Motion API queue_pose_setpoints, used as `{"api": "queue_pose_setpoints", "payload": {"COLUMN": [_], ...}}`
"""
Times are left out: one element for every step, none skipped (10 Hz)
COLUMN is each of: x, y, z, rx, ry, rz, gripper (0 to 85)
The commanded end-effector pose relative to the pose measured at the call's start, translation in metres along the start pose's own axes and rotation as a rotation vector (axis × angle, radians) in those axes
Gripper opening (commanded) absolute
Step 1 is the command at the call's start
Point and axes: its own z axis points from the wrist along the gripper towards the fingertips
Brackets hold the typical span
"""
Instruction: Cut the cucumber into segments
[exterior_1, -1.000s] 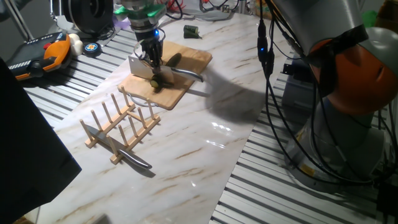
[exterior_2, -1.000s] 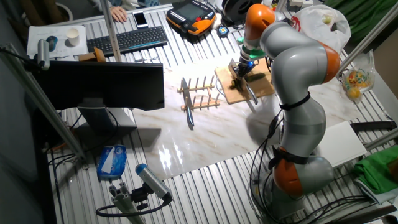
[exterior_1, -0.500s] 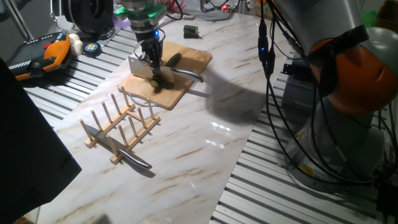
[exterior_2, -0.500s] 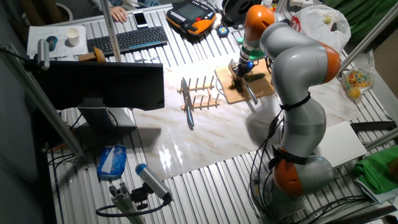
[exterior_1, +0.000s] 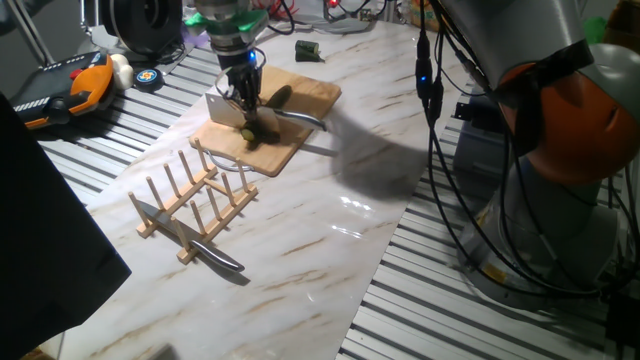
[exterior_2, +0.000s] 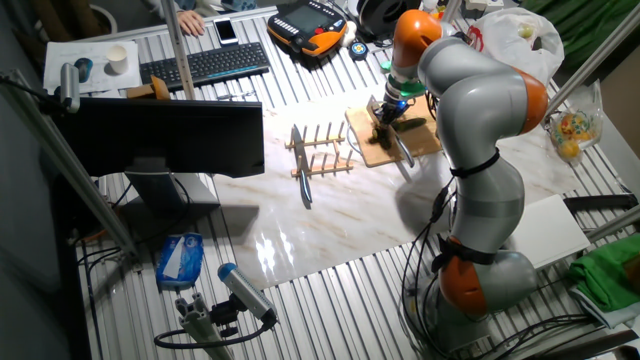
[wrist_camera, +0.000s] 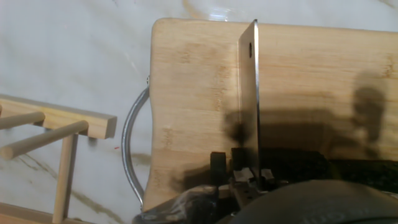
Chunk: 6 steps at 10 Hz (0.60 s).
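On the wooden board (exterior_1: 305, 95) lies the dark green cucumber (exterior_1: 263, 131), right under my gripper (exterior_1: 243, 92). The gripper is shut on a knife whose wide blade (exterior_1: 224, 108) stands edge-down across the cucumber. Another dark green stretch (exterior_1: 281, 96) shows behind the knife; I cannot tell whether it is cut off. In the hand view the blade (wrist_camera: 250, 93) runs away from me over the board (wrist_camera: 186, 93), and the cucumber (wrist_camera: 348, 165) is a dark band at the bottom. The other fixed view shows the gripper (exterior_2: 385, 110) over the board (exterior_2: 425, 138).
A wooden peg rack (exterior_1: 195, 195) stands in front of the board with a second knife (exterior_1: 195, 240) lying through it. A small dark green block (exterior_1: 307, 49) sits behind the board. A metal handle (wrist_camera: 132, 149) curves off the board's end. The arm's base (exterior_1: 560, 150) fills the right.
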Motion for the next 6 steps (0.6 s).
{"api": "queue_pose_setpoints", "payload": {"x": [0.001,0.001,0.001,0.002,0.002,0.002], "y": [0.000,0.000,0.001,0.001,0.001,0.002], "z": [-0.001,-0.004,-0.007,-0.012,-0.017,-0.021], "rx": [-0.001,-0.003,-0.003,-0.003,-0.003,-0.002], "ry": [0.000,0.003,0.004,0.006,0.007,0.009], "rz": [0.000,0.000,0.000,0.000,0.000,0.000], "gripper": [0.7,0.7,0.7,0.7,0.7,0.7]}}
